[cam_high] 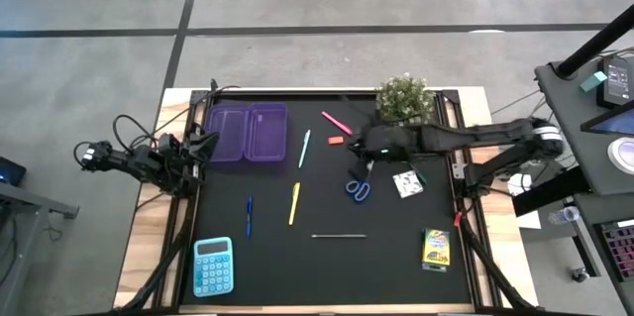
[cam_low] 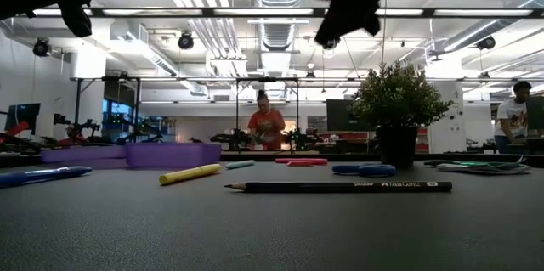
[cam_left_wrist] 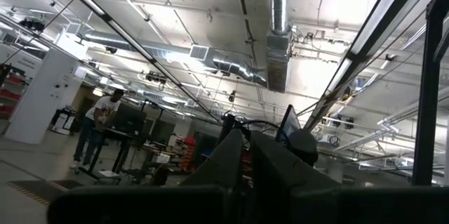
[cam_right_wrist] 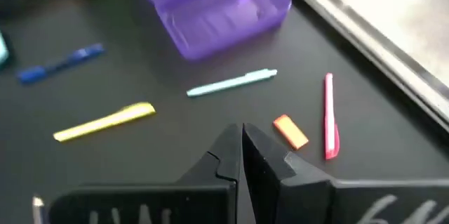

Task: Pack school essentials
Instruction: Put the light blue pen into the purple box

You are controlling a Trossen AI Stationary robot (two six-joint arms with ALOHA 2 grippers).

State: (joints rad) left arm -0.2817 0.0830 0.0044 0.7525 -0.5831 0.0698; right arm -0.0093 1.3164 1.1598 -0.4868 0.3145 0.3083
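Fingers pressed together, the right end effector (cam_right_wrist: pixel 242 155) is hovering near the eraser (cam_right_wrist: pixel 290 131).

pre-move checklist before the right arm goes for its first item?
1. Right gripper empty: ok, fingers shut, nothing between them.
2. Right gripper above the mat near the eraser and pink pen: ok.
3. Fingers open for a grasp: not ok.
4. Case open and empty: ok.
5. Items still out: ok, scissors, yellow pen, blue pen, green pen, pencil, crayon box, packet.
6. Left gripper clear of the case: cannot tell, at its left edge.
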